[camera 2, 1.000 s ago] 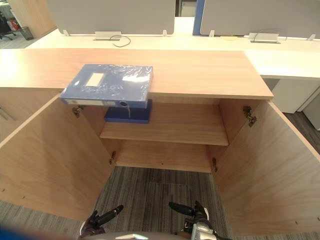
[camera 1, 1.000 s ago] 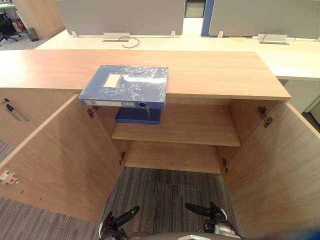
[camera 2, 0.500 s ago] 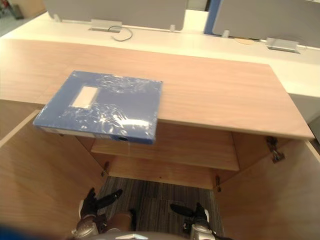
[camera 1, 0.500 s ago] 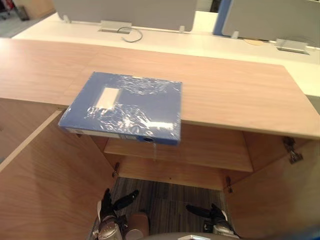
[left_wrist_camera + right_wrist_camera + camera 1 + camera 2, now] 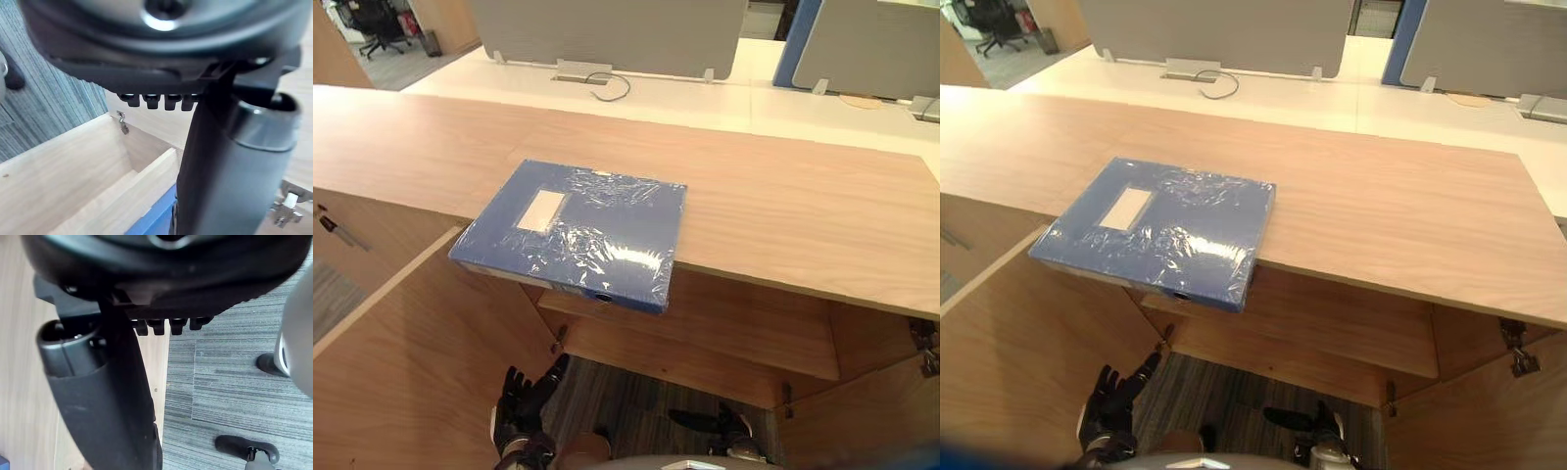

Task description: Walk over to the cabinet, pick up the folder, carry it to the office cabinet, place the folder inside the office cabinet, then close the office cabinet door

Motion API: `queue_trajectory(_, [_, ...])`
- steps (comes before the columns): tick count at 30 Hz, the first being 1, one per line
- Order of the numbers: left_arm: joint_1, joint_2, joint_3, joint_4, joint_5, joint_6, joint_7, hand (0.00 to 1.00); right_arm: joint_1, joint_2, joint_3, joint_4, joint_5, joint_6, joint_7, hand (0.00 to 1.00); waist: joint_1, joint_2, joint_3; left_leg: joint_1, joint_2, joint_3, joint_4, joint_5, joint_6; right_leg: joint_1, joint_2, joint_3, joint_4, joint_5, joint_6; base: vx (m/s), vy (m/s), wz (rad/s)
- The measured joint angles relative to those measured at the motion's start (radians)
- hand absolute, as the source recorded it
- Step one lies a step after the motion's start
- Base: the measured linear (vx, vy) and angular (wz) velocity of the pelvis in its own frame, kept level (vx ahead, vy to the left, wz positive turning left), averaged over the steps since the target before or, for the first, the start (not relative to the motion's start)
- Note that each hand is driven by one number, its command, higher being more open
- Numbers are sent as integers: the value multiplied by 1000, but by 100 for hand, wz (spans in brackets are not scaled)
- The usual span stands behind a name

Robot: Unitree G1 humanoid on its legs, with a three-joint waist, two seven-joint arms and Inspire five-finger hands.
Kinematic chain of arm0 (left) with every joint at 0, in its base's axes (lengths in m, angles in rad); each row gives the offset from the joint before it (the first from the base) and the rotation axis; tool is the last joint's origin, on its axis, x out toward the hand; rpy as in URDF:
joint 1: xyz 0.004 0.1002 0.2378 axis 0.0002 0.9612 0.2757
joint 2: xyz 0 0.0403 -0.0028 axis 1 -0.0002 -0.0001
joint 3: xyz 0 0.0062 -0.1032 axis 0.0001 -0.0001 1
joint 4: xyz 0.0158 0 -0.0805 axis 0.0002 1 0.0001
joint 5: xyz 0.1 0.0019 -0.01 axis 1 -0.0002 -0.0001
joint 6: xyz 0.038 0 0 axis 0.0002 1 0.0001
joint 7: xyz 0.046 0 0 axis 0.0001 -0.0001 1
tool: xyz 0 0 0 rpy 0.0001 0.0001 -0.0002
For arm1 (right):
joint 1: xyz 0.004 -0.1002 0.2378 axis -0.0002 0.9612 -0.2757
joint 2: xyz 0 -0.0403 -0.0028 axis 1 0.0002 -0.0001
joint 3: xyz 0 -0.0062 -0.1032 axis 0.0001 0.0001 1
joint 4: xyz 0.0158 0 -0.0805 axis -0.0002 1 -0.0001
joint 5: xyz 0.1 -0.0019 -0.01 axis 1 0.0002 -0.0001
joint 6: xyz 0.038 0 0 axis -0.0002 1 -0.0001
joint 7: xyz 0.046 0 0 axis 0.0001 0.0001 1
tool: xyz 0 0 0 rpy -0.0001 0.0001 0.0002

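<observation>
Change: my view has swung in nearer over the cabinet top; the folder lies on it as before.
Folder: blue, film-wrapped, lying flat, with its near edge jutting past the top's front edge.
Left hand: low beside the open left door, my fingers straight, holding nothing.
Right hand: low over the carpet, my fingers relaxed, empty.

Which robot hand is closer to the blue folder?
The left hand, down below the overhanging folder; the right hand is farther aside.
</observation>
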Motion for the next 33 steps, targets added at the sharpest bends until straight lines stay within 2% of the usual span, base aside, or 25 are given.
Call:
queue_trajectory(2, [19, -18, 8, -104, 1, 0, 7, 100, 13, -1, -7, 0, 0, 1, 2, 100, 19, -9, -7, 11, -1, -4, -4, 0, 0, 14, 1, -4, -6, 14, 3, 23, 32, 5])
queue_trajectory(6, [27, -31, 33, -218, 36, -10, 48, 100, 23, -1, -6, 2, -1, 0, 7, 100, 22, -9, -22, 10, -10, -23, -16, 11, 4, 14, -1, -21, -5, 25, 6, -38, 54, 16])
queue_trajectory(9, [29, -35, 79, -291, 119, -17, 120, 100, 25, -1, -8, 3, -1, 0, 6, 100, 27, -9, -22, 6, -30, -62, -50, 42, 8, 14, -9, -58, -5, 25, 6, -84, 24, 38])
queue_trajectory(13, [38, -42, 197, -352, 232, -21, 200, 100, 31, -1, -9, 2, -1, 0, 0, 100, 39, 0, -19, 2, -53, -121, -104, 75, 8, 18, -17, -108, -5, 25, 6, -115, 30, 49])
queue_trajectory(16, [39, -41, 259, -465, 393, -10, 302, 100, 35, -1, -8, 1, -2, -1, -1, 100, 60, -3, -21, 0, -60, -148, -131, 100, 9, 21, -16, -139, -16, 25, 6, -87, 23, 29])
queue_trajectory(18, [31, -34, 275, -589, 625, -3, 416, 100, 37, -1, -7, 1, -28, -5, -16, 100, 60, -3, -21, -14, -71, -166, -133, 109, 5, 28, -13, -168, -46, 20, 3, -95, 3, 29])
queue_trajectory(20, [6, -26, 296, -708, 760, -1, 494, 100, 40, -2, -7, -1, -45, -8, -30, 100, 60, 2, -23, -21, -74, -179, -132, 120, 6, 27, -10, -192, -48, 19, 2, -95, 1, 39])
queue_trajectory(22, [-50, 8, 328, -794, 902, 1, 569, 100, 41, -2, -6, -1, -61, -10, -39, 100, 59, 6, -26, -31, -80, -199, -132, 136, 4, 28, -7, -219, -47, 16, 1, -56, -4, 41])
queue_trajectory(24, [-83, 54, 356, -864, 1075, 33, 645, 100, 40, -2, -4, -1, -80, -20, -38, 100, 61, 9, -35, -41, -84, -213, -135, 149, 2, 23, -6, -229, -49, 17, 3, -20, -2, 20])
queue_trajectory(28, [-66, 73, 348, -883, 1238, 78, 645, 100, 36, -2, -5, -1, -89, -29, -36, 100, 59, 17, -51, -35, -84, -208, -160, 160, 6, 22, -7, -223, -64, 26, 7, 6, -9, -3])
queue_trajectory(33, [-14, 74, 245, -882, 1301, 88, 596, 100, 35, -2, -8, -1, -91, -30, -36, 100, 56, -5, -66, -13, -71, -176, -188, 164, 9, 20, -7, -187, -71, 28, 3, 19, -38, -21])
